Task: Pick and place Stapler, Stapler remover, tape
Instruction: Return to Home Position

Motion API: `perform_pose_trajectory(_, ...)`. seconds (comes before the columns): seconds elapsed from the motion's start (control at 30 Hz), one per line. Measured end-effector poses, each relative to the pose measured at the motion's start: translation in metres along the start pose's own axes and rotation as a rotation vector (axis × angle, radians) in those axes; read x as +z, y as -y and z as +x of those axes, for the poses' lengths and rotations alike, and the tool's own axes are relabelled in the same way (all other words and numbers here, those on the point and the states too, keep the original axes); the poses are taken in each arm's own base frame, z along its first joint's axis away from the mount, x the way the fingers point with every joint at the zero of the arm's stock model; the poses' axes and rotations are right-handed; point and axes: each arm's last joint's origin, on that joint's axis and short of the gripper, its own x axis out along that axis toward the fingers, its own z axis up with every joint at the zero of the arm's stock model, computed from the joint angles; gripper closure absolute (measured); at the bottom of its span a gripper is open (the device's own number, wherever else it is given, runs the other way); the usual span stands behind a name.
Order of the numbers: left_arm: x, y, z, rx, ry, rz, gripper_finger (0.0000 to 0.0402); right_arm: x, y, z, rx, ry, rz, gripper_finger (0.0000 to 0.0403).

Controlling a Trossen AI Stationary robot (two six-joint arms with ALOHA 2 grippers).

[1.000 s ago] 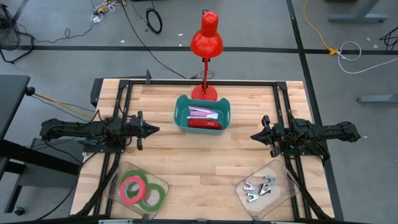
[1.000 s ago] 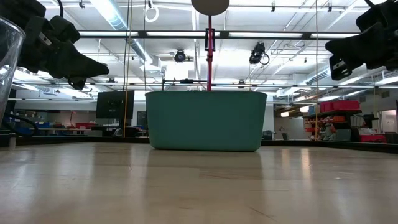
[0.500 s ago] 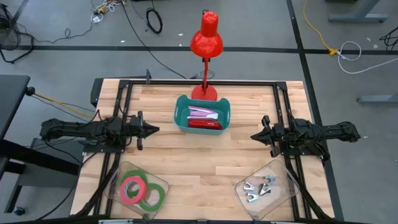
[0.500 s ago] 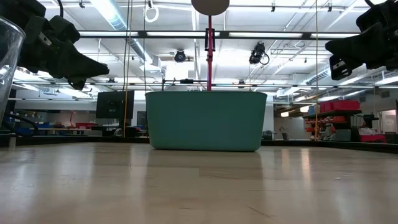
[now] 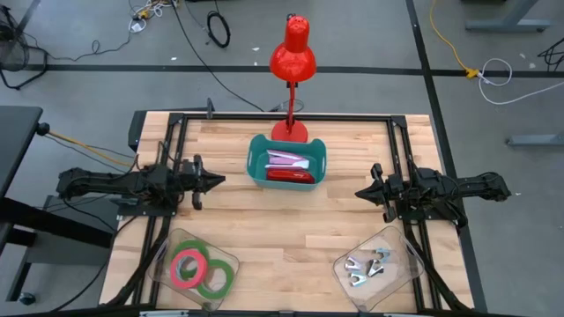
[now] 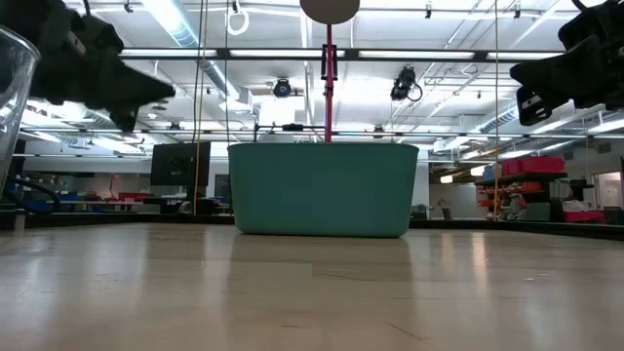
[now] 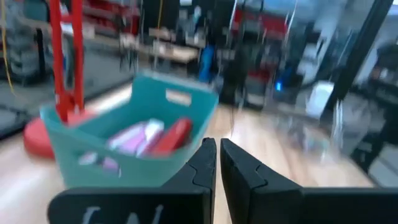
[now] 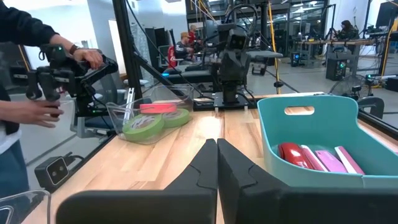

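left gripper, right gripper closed (empty), tape in clear bin apart from left

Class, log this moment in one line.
left end effector: shut, midair; right end effector: shut, midair; tape: left bin; staplers: teal bin; removers: right bin

You're looking at two matte black arms, the left arm and the right arm, long, jointed and blocky. The left claw and right claw carry dark angular fingers tapering to points. Pale scrawled marks cross the left claw's body.
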Motion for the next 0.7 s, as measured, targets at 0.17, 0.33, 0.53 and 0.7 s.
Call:
perform_pose_trajectory(0.17, 0.011, 0.002, -0.001, -0.009, 0.113, 0.043, 0.0374, 0.000, 0.000, 0.000, 0.000, 0.000, 0.000, 0.0401)
perform_pose_trajectory(0.33, 0.012, 0.002, -0.004, -0.011, 0.147, 0.108, 0.0374, 0.000, 0.000, 0.000, 0.000, -0.001, 0.000, 0.0401)
perform_pose_trajectory(0.53, 0.005, 0.000, -0.005, -0.006, 0.108, 0.107, 0.0374, 0.000, 0.000, 0.000, 0.000, 0.000, 0.000, 0.0401)
perform_pose_trajectory(0.7, 0.000, -0.002, -0.006, 0.001, 0.065, 0.111, 0.0374, 0.000, 0.000, 0.000, 0.000, -0.001, 0.000, 0.0401)
